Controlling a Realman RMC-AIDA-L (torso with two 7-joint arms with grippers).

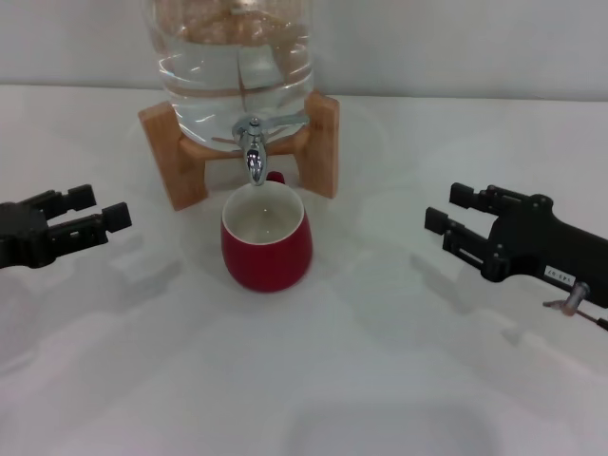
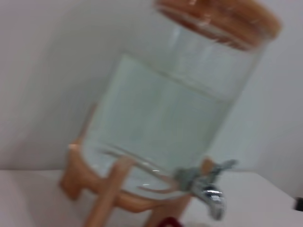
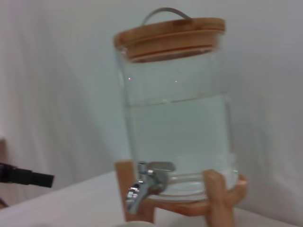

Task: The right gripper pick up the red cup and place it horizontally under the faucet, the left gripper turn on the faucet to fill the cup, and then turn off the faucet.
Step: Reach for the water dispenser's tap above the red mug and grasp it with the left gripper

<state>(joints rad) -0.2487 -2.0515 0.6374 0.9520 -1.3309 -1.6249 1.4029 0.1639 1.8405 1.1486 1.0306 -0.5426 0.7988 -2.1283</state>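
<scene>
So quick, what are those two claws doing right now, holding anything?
Left gripper: open, holding nothing, off to the left of the red cup.
Right gripper: open, holding nothing, off to the right.

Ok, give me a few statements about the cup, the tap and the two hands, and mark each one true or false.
1. The red cup stands upright beneath the tap. True.
2. The right hand is gripping the cup. False: it sits off to the right of the cup, open and holding nothing.
3. The water jar rests on a wooden stand and has a wooden lid. True.
4. The left hand is on the tap's lever. False: it is off to the left, open, away from the tap.
5. The jar is empty. False: it holds water up to well over half its height.
</scene>
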